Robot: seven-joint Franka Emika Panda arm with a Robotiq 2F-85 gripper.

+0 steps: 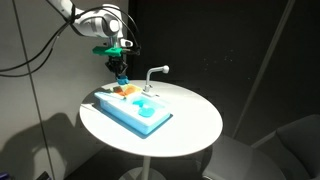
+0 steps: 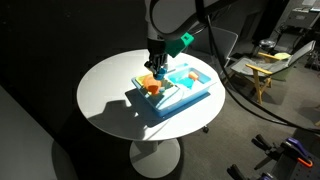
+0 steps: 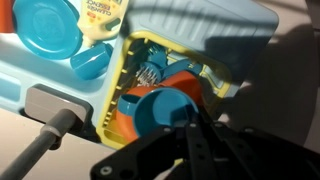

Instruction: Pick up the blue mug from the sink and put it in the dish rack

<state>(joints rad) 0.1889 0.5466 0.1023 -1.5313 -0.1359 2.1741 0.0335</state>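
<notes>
In an exterior view [image 1: 190,125] the round white table carries a light blue rectangular toy tray unit near its middle, its long axis running from the far edge toward the near edge. The recessed blue sink [image 1: 146,112] takes up the nearer part, and a small curved grey-white faucet [image 1: 155,72] stands on the side towards the far edge. The flat yellow dish rack [image 1: 125,90] forms the end nearest the far edge. The black Robotiq gripper [image 1: 120,68] hangs straight above that end. The tiny bright blue mug [image 1: 120,76] shows as a blue speck at its fingertips, just over the rack. Its handle is too small to make out. In the second exterior view the gripper [image 2: 154,68] again stands over the dish rack [image 2: 150,88], and the blue mug shows at its fingertips. In the wrist view the mug [image 3: 155,110] stands upright with its round mouth facing the camera, over the orange dishes [image 3: 125,105] in the yellow rack. The dark fingers [image 3: 200,150] appear clamped on the mug's rim, though shadow blurs the tips. A round blue plate [image 3: 45,25] is cut off by the top left corner.
</notes>
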